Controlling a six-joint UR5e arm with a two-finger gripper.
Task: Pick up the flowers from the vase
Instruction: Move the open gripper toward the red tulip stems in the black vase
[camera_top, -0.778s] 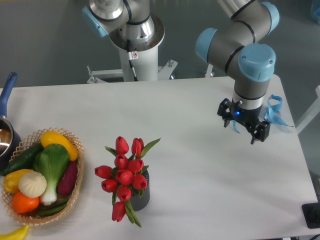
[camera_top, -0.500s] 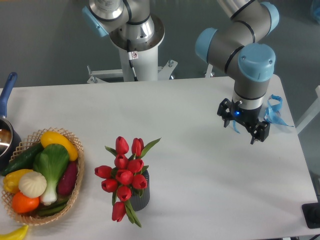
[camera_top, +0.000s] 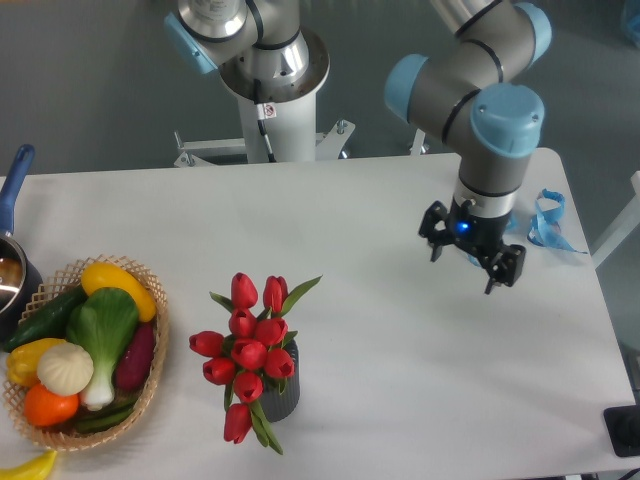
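Claw (camera_top: 465, 260) shifted slightly left since a moment ago, jaws wide, holding nothing. Approach just starting; well apart from flowers (camera_top: 247, 350) in vase (camera_top: 283, 396).

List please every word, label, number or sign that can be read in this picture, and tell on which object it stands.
None: no readable text shows anywhere.
The gripper carries only a small blue light, no letters.
The vase, the flowers and the wicker basket bear no label.
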